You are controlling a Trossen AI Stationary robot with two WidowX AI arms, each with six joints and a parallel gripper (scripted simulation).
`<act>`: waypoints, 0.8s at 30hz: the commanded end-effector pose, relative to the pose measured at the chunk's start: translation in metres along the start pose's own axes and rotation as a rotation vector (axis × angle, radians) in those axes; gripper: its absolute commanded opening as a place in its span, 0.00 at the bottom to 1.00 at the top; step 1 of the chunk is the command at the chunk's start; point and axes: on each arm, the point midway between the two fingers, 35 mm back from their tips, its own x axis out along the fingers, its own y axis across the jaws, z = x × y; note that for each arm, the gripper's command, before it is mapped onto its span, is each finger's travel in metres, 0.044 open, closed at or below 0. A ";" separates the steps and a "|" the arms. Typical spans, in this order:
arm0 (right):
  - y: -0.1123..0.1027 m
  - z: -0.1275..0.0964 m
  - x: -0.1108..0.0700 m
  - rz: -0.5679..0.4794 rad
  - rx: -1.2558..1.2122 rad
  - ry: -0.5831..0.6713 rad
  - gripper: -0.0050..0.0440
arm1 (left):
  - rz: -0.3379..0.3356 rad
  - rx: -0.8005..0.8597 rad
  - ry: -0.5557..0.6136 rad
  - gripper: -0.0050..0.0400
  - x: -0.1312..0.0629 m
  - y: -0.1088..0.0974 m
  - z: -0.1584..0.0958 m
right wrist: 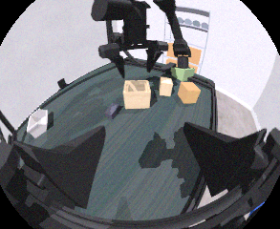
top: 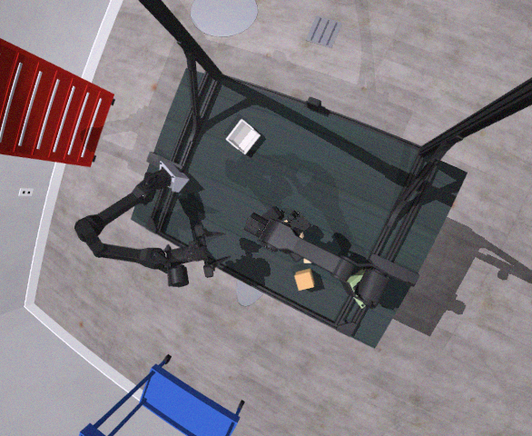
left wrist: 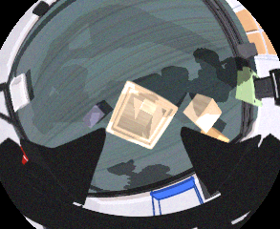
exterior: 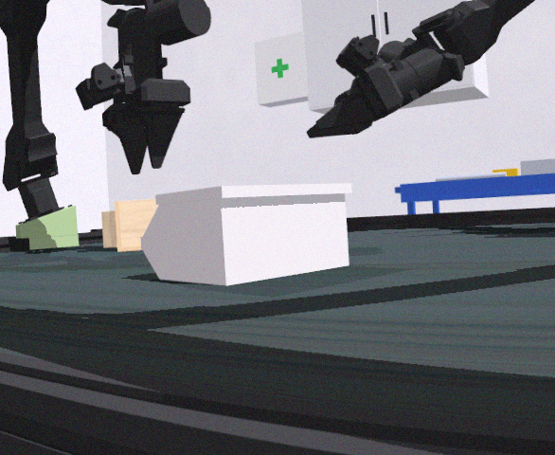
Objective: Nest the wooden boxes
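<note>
The biggest wooden box (left wrist: pixel 112 128) (right wrist: pixel 137 101) (exterior: pixel 134 226) stands mouth up on the table. A smaller wooden box (left wrist: pixel 125 128) sits inside it, its rim within the outer rim; light patches hide whether it lies fully flat. A small wooden box (left wrist: pixel 207 118) (right wrist: pixel 165 88) (exterior: pixel 108 229) stands apart beside it; its mouth is unclear. An orange-tan cube (top: pixel 304 279) (right wrist: pixel 188 93) (left wrist: pixel 219 135) shows only closed faces. My left gripper (left wrist: pixel 143 132) (right wrist: pixel 136 74) (exterior: pixel 146 169) is open and empty above the nested boxes. My right gripper (right wrist: pixel 145 128) (exterior: pixel 310 134) is open and empty, raised near the table edge.
A small purple block (left wrist: pixel 94 115) (right wrist: pixel 113 111) lies near the biggest box. A white box (top: pixel 243 136) (exterior: pixel 282 240) (right wrist: pixel 38 122) stands farther off. A green container (exterior: pixel 64 229) (right wrist: pixel 183 72) is by the left arm's base, and a grey tray (top: pixel 177 179) by the right arm's base.
</note>
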 end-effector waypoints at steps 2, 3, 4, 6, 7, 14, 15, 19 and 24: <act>0.000 0.001 0.000 -0.001 -0.002 -0.004 0.92 | 0.007 -0.270 0.002 1.00 -0.006 0.001 -0.001; 0.000 0.001 0.000 -0.001 -0.002 -0.004 0.92 | 0.007 -0.317 0.001 1.00 -0.007 0.001 -0.001; 0.000 0.001 0.000 -0.001 -0.002 -0.004 0.92 | 0.006 -0.363 0.001 1.00 -0.008 0.001 -0.001; 0.000 0.001 0.000 -0.001 -0.002 -0.004 0.92 | 0.006 -0.457 0.001 1.00 -0.009 0.001 -0.001; 0.000 0.001 0.000 -0.001 -0.002 -0.004 0.92 | 0.006 -0.504 0.000 1.00 -0.010 0.001 -0.001; 0.000 0.001 0.000 -0.001 -0.002 -0.004 0.92 | 0.005 -0.786 -0.001 1.00 -0.013 0.001 -0.001; 0.000 0.001 0.000 -0.001 -0.002 -0.004 0.92 | 0.005 -0.786 -0.001 1.00 -0.013 0.001 -0.001; 0.000 0.001 0.000 -0.001 -0.002 -0.004 0.92 | 0.004 -1.040 -0.002 1.00 -0.017 0.001 -0.002; 0.000 0.001 0.000 -0.001 -0.002 -0.004 0.92 | 0.003 -1.274 -0.002 1.00 -0.020 0.001 -0.002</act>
